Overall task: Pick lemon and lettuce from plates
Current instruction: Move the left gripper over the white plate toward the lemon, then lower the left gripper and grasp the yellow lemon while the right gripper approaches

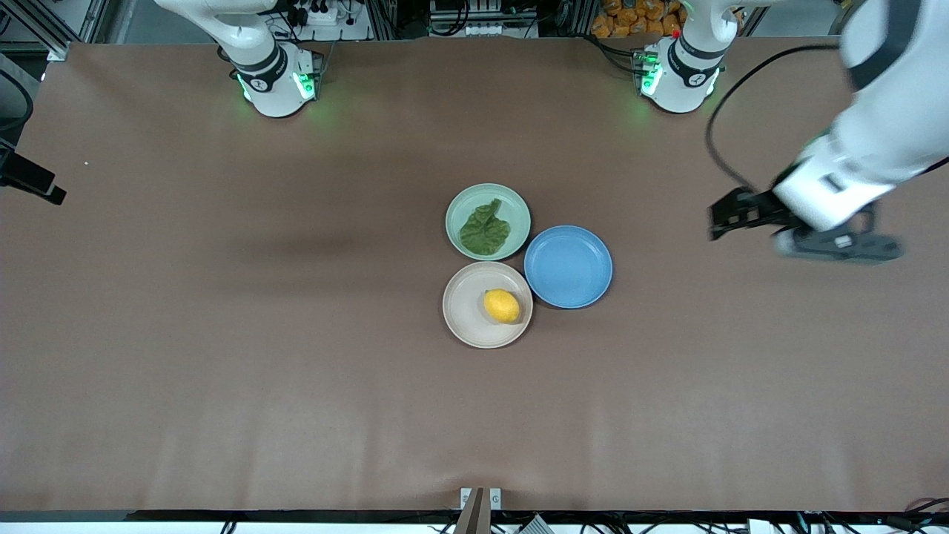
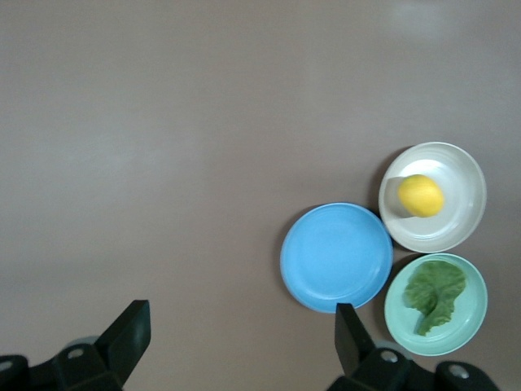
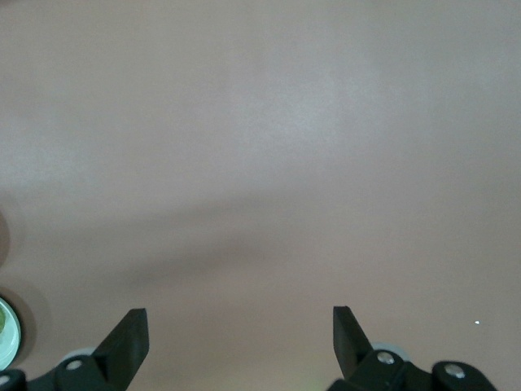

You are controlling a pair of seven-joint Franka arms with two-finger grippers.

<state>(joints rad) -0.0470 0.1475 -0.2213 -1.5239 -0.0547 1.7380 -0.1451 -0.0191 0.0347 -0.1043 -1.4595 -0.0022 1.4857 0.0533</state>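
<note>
The lemon (image 1: pixel 502 305) lies on the beige-cream plate (image 1: pixel 467 319). The lettuce (image 1: pixel 484 228) lies flat on the pale mint green plate (image 1: pixel 515 204), which is farther from the front camera. In the left wrist view the lemon (image 2: pixel 421 195) is on the beige plate (image 2: pixel 464 220) and the lettuce (image 2: pixel 435 292) is on the mint plate (image 2: pixel 472 326). My left gripper (image 1: pixel 718 219) (image 2: pixel 240 308) is open and empty, up over bare table toward the left arm's end. My right gripper (image 3: pixel 240 314) is open and empty, high over bare table; it shows at the left edge of the front view.
An empty blue plate (image 1: pixel 568 266) (image 2: pixel 336 257) touches both other plates on the left arm's side. A rim of the mint plate (image 3: pixel 6 330) shows in the right wrist view. My black right gripper juts in at the right arm's end.
</note>
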